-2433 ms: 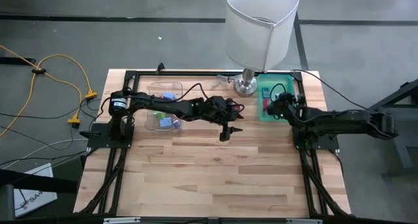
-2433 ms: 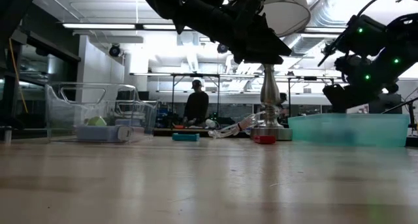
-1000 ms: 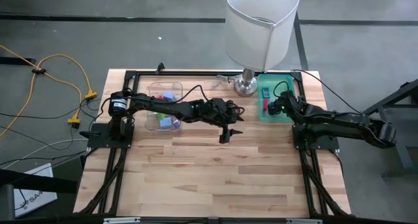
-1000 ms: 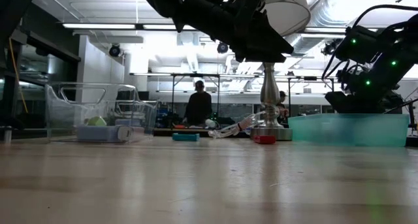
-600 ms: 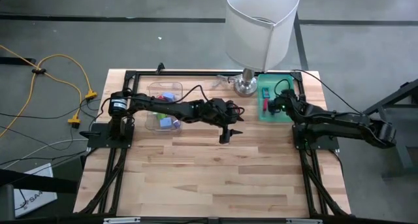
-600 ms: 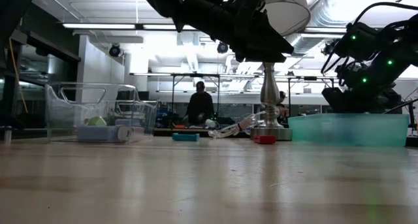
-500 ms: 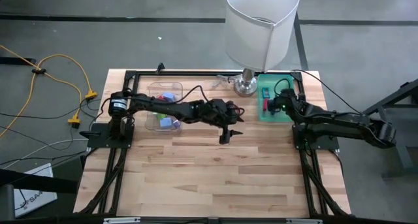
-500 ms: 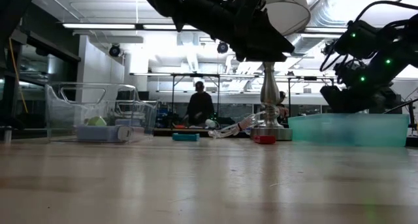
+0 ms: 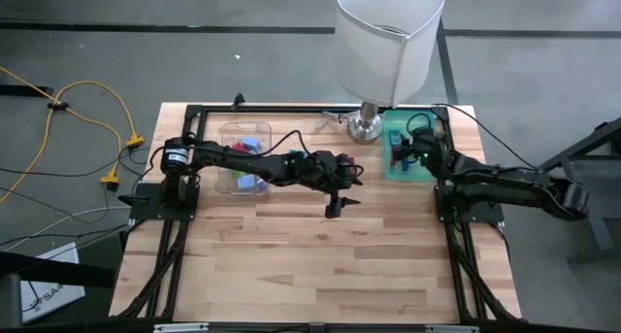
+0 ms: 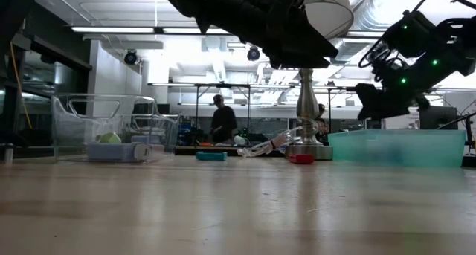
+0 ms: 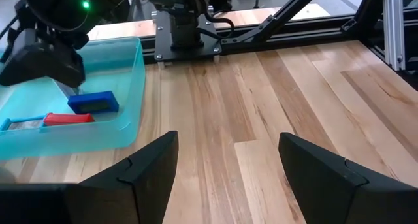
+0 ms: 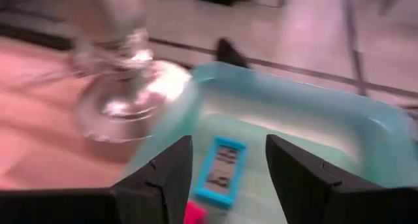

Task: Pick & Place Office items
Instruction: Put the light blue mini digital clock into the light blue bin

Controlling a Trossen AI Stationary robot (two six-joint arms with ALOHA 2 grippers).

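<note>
A teal tray (image 9: 419, 168) at the far right holds a dark blue block (image 11: 92, 102), a red piece (image 11: 68, 118) and a light blue piece (image 12: 221, 163). My right gripper (image 12: 228, 145) hovers open above the tray (image 10: 375, 100), with nothing between its fingers. My left gripper (image 11: 228, 149) stands open over the bare middle of the table (image 9: 335, 207). A clear bin (image 9: 243, 156) at the far left holds more small items, blue and green ones (image 9: 250, 183). A teal bit (image 10: 212, 156) and a red bit (image 10: 301, 158) lie on the table near the lamp's foot.
A tall lamp with a white shade (image 9: 388, 37) stands on a metal foot (image 9: 365, 129) at the far edge, right beside the teal tray. Black frame rails run along the table's sides. The near half of the wooden table (image 9: 310, 265) is bare.
My right gripper has risen a little above the teal tray and tipped its fingers up toward level, staying open. My left arm has shifted slightly toward the near side.
</note>
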